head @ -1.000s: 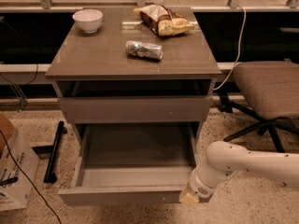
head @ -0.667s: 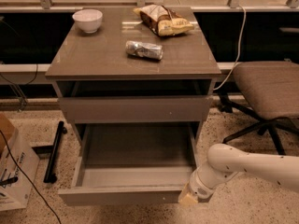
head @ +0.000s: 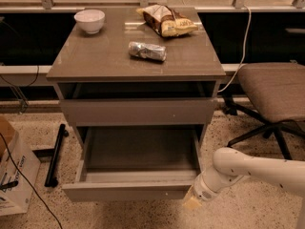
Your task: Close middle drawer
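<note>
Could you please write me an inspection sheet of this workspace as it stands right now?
Surface: grey-brown cabinet top, carrying three items.
Job's things: middle drawer pulled far out, plain grey inside showing; upper drawer above it is shut.
Clutter: white bowl, snack bag and silvery can, all on the top.
Grippers: pincer low by the middle drawer's right front corner; contact cannot be told.
Cables: white cable running down behind the chair; black cable on the floor at left.
Surroundings: office chair at right, cardboard box at left, black bar on the floor.
</note>
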You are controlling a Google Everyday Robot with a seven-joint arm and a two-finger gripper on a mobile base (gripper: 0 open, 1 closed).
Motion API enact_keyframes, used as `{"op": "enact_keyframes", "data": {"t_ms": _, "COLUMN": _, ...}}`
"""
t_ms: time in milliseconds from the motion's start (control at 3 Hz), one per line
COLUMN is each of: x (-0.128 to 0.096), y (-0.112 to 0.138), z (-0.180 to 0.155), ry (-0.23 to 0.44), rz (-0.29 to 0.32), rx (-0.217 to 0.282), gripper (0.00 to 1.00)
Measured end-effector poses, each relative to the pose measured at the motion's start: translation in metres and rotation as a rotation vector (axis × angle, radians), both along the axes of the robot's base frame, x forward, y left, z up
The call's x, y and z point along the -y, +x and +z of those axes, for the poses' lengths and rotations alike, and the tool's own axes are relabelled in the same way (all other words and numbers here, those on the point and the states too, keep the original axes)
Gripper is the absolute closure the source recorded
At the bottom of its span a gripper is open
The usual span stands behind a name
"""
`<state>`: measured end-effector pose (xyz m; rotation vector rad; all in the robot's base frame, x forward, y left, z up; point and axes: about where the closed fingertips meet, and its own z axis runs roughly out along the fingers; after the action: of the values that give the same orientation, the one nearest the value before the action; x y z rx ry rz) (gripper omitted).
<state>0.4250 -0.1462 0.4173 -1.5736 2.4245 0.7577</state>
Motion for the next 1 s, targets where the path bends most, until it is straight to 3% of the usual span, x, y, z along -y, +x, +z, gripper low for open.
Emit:
{"op": "enact_keyframes", "data": {"t_ms": 333, "x": -0.003, "y": 0.005, "z": -0.006, "ry": -0.012, "rz": -0.011, "rx": 0.016, "gripper": 1.0}}
{"op": "enact_keyframes", "data": {"t_ms": 667, "x": -0.015, "y": 0.035, "z": -0.009, "ry": -0.022, "rz": 0.001, "rx": 0.089, "gripper": 1.0}}
{"op": "enact_keyframes", "data": {"t_ms": 1000, "x": -0.016, "y": 0.034, "z": -0.009, "ry": -0.022, "rz": 0.001, "rx": 0.089, "gripper": 1.0}}
